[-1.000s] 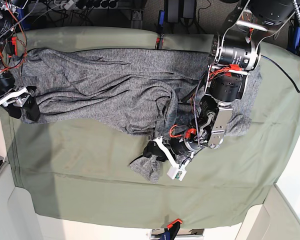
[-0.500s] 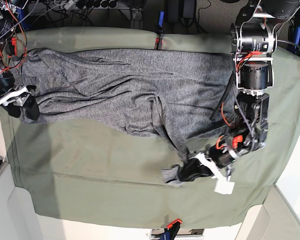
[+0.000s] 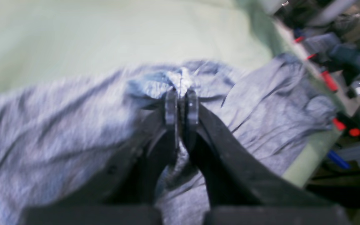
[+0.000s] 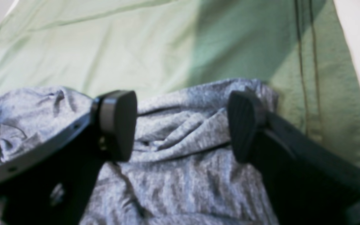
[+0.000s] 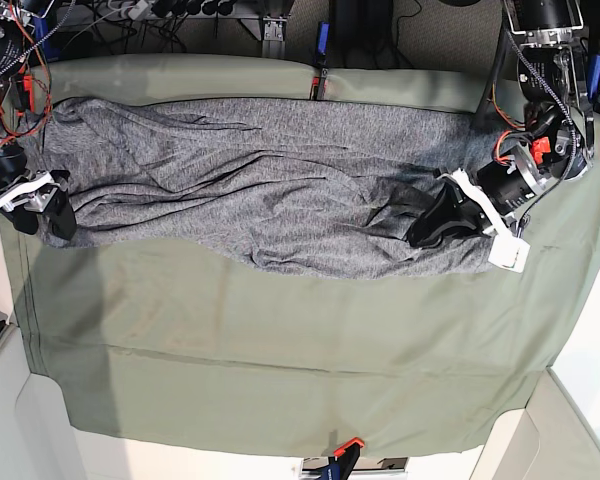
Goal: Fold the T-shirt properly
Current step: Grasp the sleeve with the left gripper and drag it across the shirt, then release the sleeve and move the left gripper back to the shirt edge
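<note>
surface: an olive-green table cloth (image 5: 280, 350) covers the whole work table, smooth across the near half, with a raised fold along the far edge.
surroundings: cables, red connectors and dark equipment crowd the far edge and the far left corner in the base view; pale panels flank the near corners, and a small red-tipped clamp (image 5: 346, 446) sits at the middle of the near edge of the cloth.
t-shirt: the t-shirt (image 5: 250, 190), heather grey and unprinted, lies spread as a long wrinkled band across the far half of the cloth, reaching from the base view's left edge almost to its right edge; the near edge of the band curves gently, and creases gather toward the right end.
left gripper: the left gripper (image 3: 181, 104) is at the right end of the shirt in the base view (image 5: 442, 222); its two pads are pressed together with a pinched ridge of grey fabric standing between them, and cloth bunches around the tips. the wrist view is blurred.
right gripper: the right gripper (image 4: 181, 125) is at the left end of the shirt in the base view (image 5: 52, 212); its jaws stand wide apart, one on each side of a folded edge of the shirt, gripping nothing. whether the tips touch the fabric cannot be told.
relation of the two: the grippers are well apart, one at each end of the band.
</note>
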